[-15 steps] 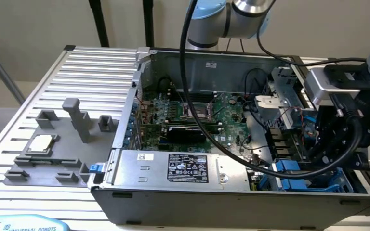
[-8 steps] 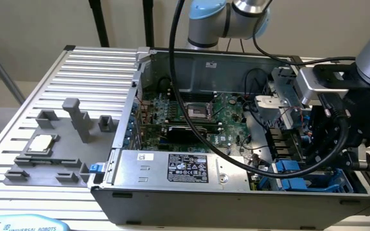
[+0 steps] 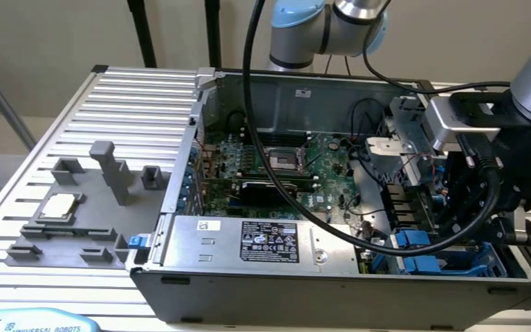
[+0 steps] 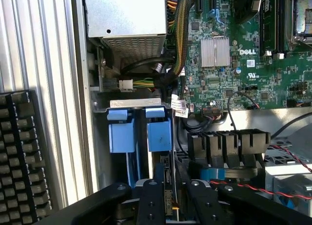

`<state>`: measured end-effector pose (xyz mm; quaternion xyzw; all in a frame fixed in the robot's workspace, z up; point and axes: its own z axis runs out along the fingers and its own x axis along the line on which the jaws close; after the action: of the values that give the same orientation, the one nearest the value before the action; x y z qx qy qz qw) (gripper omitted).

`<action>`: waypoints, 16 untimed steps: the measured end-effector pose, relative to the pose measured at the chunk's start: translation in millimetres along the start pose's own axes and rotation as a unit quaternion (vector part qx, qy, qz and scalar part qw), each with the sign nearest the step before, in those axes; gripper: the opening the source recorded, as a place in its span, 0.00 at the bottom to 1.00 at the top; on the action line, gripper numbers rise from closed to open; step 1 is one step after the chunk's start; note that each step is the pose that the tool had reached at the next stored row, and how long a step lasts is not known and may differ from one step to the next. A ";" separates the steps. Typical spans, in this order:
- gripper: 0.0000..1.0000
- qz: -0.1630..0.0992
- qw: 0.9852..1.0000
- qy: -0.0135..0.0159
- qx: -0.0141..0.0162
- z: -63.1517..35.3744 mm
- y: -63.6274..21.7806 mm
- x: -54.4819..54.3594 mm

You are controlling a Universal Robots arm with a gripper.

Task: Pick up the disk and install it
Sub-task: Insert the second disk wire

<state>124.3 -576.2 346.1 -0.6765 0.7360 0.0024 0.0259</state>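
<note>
The disk (image 4: 168,172) stands edge-on in the drive bay of the open computer case (image 3: 169,207); I see only its thin dark edge. My gripper (image 4: 170,186) is shut on it, one black finger (image 4: 151,200) on each side. Just beyond the fingertips are two blue carrier tabs (image 4: 121,132), side by side in the bay. In the exterior view the arm's black wrist (image 3: 487,200) reaches down over the case's right end. It hides the fingers there, and blue carrier parts (image 3: 422,242) show below it.
A grey power-supply box (image 3: 247,238) lies along the case's near side, with the green motherboard (image 3: 284,166) behind it. A black cable (image 3: 265,138) loops over the board. On the slatted table, a grey fixture (image 3: 108,173) carries a square processor chip (image 3: 58,206). A black keyboard (image 4: 24,157) borders the case.
</note>
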 end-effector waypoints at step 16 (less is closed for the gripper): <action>0.25 0.000 1.000 0.000 0.000 -32.9 -1.0 -1.3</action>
<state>124.3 -576.2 379.1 -0.6764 0.7360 0.0027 0.0262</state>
